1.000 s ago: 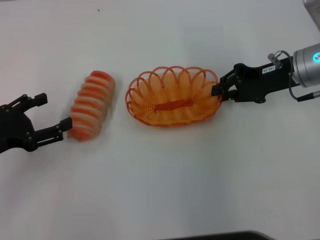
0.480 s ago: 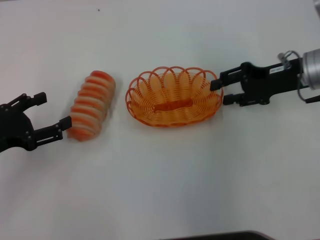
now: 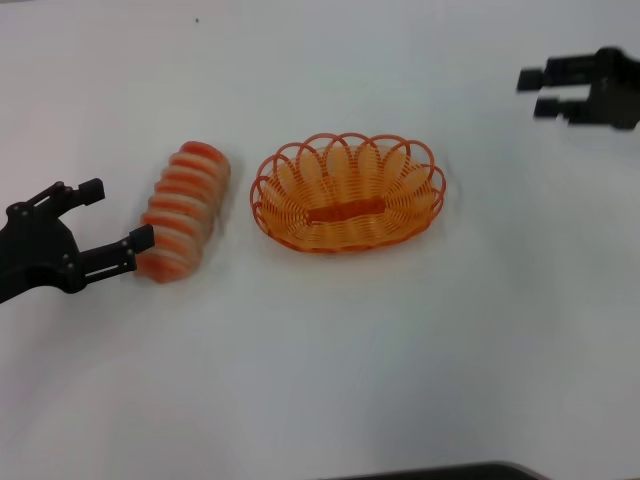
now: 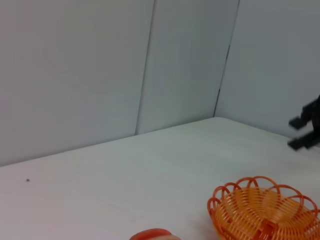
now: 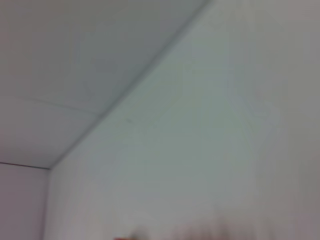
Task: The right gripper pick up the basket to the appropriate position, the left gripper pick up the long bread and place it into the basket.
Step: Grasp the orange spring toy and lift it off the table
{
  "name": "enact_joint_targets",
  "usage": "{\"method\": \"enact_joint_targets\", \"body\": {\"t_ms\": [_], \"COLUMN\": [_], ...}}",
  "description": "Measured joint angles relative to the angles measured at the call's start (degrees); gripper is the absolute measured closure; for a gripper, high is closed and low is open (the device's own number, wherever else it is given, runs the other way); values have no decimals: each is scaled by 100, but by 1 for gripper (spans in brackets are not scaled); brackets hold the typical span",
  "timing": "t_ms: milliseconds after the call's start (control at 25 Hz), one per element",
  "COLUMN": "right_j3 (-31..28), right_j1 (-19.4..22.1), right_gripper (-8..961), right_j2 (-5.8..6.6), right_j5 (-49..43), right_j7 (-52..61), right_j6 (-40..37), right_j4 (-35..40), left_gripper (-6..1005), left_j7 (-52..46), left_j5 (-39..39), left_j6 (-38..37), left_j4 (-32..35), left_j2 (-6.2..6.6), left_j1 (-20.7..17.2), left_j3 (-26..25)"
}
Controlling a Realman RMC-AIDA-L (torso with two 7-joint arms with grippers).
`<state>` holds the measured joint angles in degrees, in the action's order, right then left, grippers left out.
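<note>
The orange wire basket point(image 3: 348, 192) stands empty on the white table point(image 3: 330, 360) at the middle; it also shows in the left wrist view point(image 4: 265, 210). The long bread point(image 3: 184, 210), cream with orange-red ridges, lies to its left, tilted; only its orange end point(image 4: 151, 235) shows in the left wrist view. My left gripper point(image 3: 118, 215) is open at the bread's near left end, one fingertip beside that end. My right gripper point(image 3: 534, 92) is open and empty, raised at the far right, well away from the basket; it also shows in the left wrist view point(image 4: 297, 133).
Grey wall panels point(image 4: 150, 75) stand behind the table's far edge. A dark edge point(image 3: 430, 472) runs along the table's front. The right wrist view shows the table, the wall and a blurred bit of the basket at the bottom edge.
My right gripper has let go of the basket's right rim and drawn back up and to the far right. The basket stays in place. My left gripper has edged slightly toward the bread.
</note>
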<state>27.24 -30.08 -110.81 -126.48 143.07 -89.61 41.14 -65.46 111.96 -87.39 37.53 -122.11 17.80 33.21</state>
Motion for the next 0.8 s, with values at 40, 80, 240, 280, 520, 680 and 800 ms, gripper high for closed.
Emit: {"method": "enact_joint_targets", "body": {"t_ms": [40, 80, 240, 280, 520, 680, 800], "right_j3": [-82, -144, -173, -175, -183, -244, -251], "right_j1": [48, 94, 294, 341, 817, 1217, 1384], "right_gripper": [344, 344, 344, 344, 343, 343, 343], "right_j2": [6, 5, -127, -181, -576, -777, -800], "right_j5": [176, 352, 846, 869, 856, 905, 753], "right_j7": [-388, -793, -2658, -3183, -5484, -6850, -7277], "right_j6": [-72, -140, -631, -754, -901, -899, -808], "right_j4": [12, 27, 42, 55, 315, 351, 310], "left_gripper": [65, 65, 65, 65, 64, 64, 64], "left_j7": [-7, -12, -14, -16, -19, -19, -19], "left_j5": [-14, -41, -116, -120, -103, -82, -76], "left_j6": [45, 71, 101, 106, 125, 130, 119], "left_j4": [-30, -70, -263, -320, -505, -529, -546], "left_j2": [-10, -17, -3, 8, 21, 26, 38], "left_j1": [8, 15, 41, 46, 34, 8, -8], "left_j3": [-13, -44, -187, -214, -289, -285, -277]}}
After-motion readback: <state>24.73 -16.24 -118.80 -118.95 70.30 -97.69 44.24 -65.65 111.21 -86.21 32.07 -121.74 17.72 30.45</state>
